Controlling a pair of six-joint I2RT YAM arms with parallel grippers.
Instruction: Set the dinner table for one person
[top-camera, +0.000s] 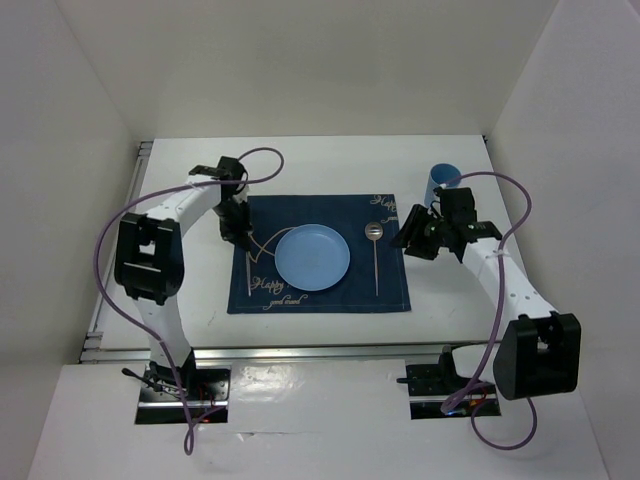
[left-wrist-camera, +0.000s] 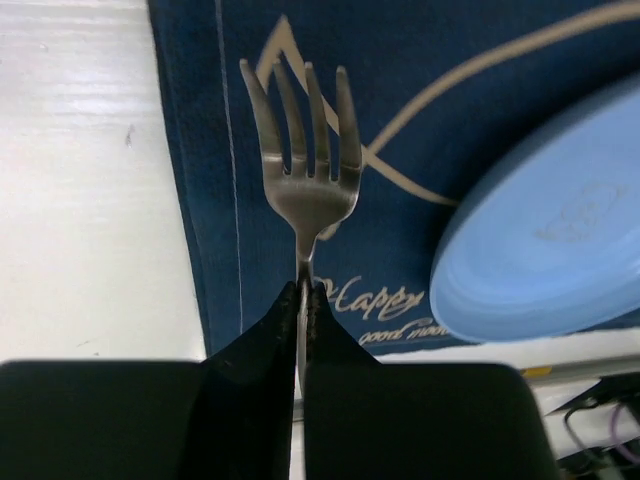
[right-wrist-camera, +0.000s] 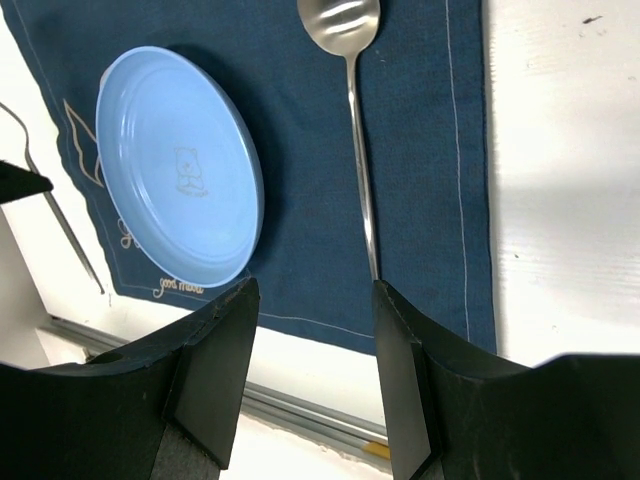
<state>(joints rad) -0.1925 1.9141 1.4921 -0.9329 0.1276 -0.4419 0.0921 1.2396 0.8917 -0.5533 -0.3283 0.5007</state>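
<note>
On the white dinner table lies a navy placemat with a light blue plate at its middle. My left gripper is shut on the handle of a silver fork. In the left wrist view the fingers pinch the fork over the mat's left strip, tines pointing away, left of the plate. I cannot tell whether the fork touches the mat. A silver spoon lies right of the plate. My right gripper is open and empty above the mat's right edge; its wrist view shows the spoon and plate.
A blue cup stands upright on the table, behind the right gripper. Silver rails edge the table at the left and the near side. White walls enclose the far side and both flanks.
</note>
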